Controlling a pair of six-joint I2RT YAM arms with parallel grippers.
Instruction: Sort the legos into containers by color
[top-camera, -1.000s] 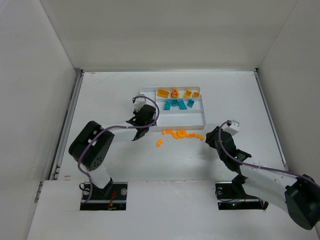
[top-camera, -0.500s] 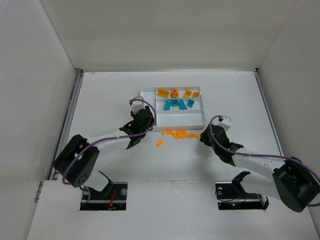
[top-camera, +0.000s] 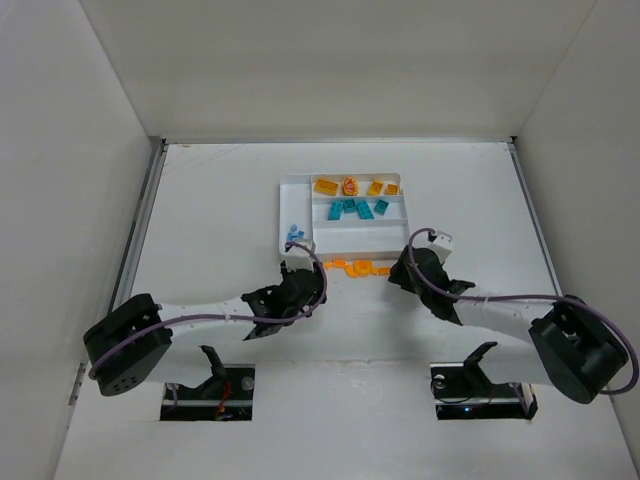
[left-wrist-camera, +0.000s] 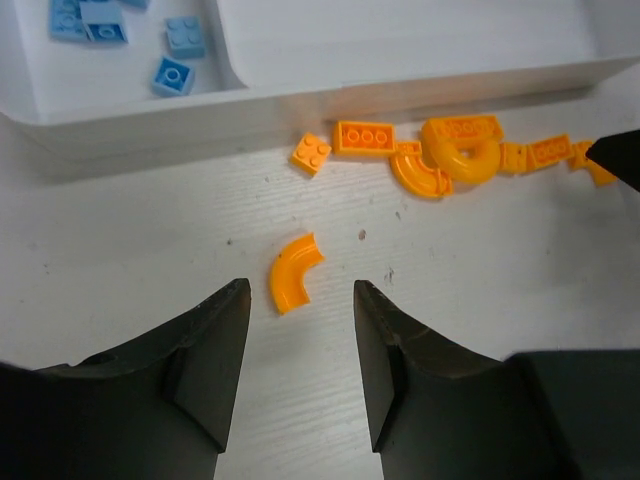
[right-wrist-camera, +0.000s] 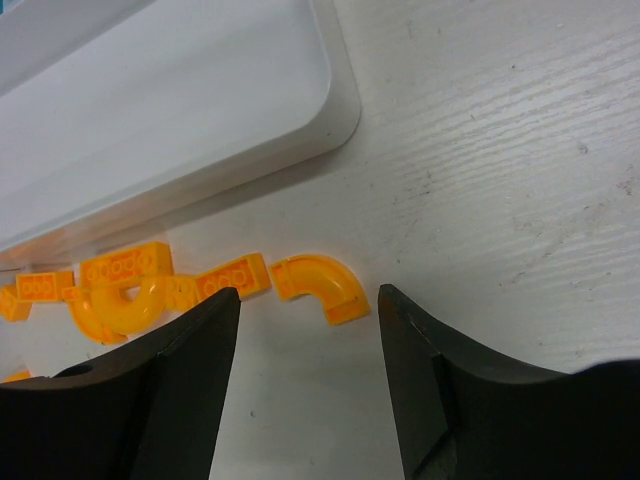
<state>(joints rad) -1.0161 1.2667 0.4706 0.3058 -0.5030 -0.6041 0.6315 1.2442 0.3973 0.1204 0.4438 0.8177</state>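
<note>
1. Top view: the white tray (top-camera: 365, 241) sits mid-table (top-camera: 210, 200). It holds yellow-orange bricks (top-camera: 350, 186) in its far section, teal bricks (top-camera: 352, 208) in the middle one and light blue bricks (top-camera: 294, 234) in the narrow left section. A row of orange pieces (top-camera: 360, 267) lies on the table just beside the tray's near wall. Plain white walls (top-camera: 90, 110) close in the table. Both arms stretch low and inward, the left fingers (top-camera: 300, 288) near the row's left end and the right fingers (top-camera: 410, 268) at its right end.
2. Left wrist: the fingers stand apart, gripping nothing. A lone curved orange piece (left-wrist-camera: 293, 272) lies flat on the table just ahead of the gap, clear of both tips. The row lies beyond it, along the tray wall.
3. Right wrist: these fingers are also apart and empty. A second curved piece (right-wrist-camera: 320, 286) lies just ahead, at the row's end, below the tray's rounded corner.
</note>
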